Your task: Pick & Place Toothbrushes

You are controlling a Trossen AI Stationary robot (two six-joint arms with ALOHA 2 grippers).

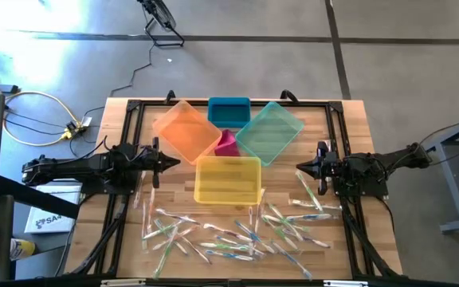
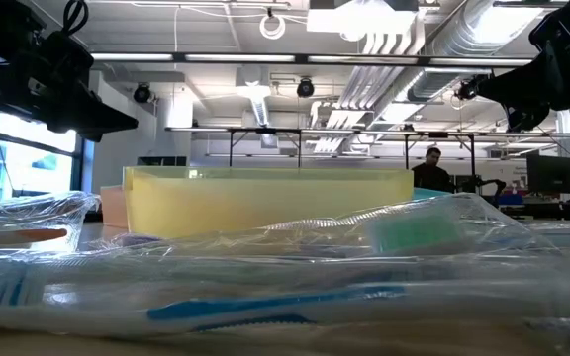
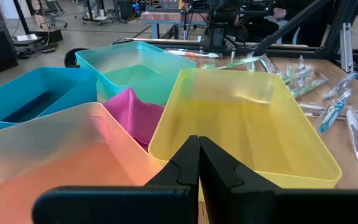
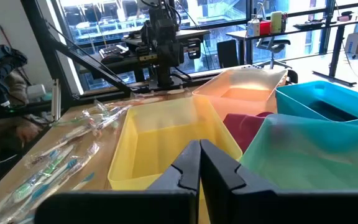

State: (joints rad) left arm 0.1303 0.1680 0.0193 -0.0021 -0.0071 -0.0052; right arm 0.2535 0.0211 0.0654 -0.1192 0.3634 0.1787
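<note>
Hovering with fingers pressed together and empty, the left gripper (image 1: pixel 170 163) sits just left of the yellow bin (image 1: pixel 227 179), while the right gripper (image 1: pixel 301 167), equally closed and empty, waits on that bin's right. Orange (image 1: pixel 185 129), blue (image 1: pixel 229 111), teal (image 1: pixel 270 131) and pink (image 1: pixel 226 143) bins cluster behind. Wrapped toothbrushes (image 1: pixel 237 231) lie scattered across the table (image 1: pixel 355 127) in front of the bins.

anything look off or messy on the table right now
The wrapped toothbrushes lie scattered loose across the near half of the table, none in a bin. A small pink bin sits wedged and tilted among the orange, blue, teal and yellow bins.
</note>
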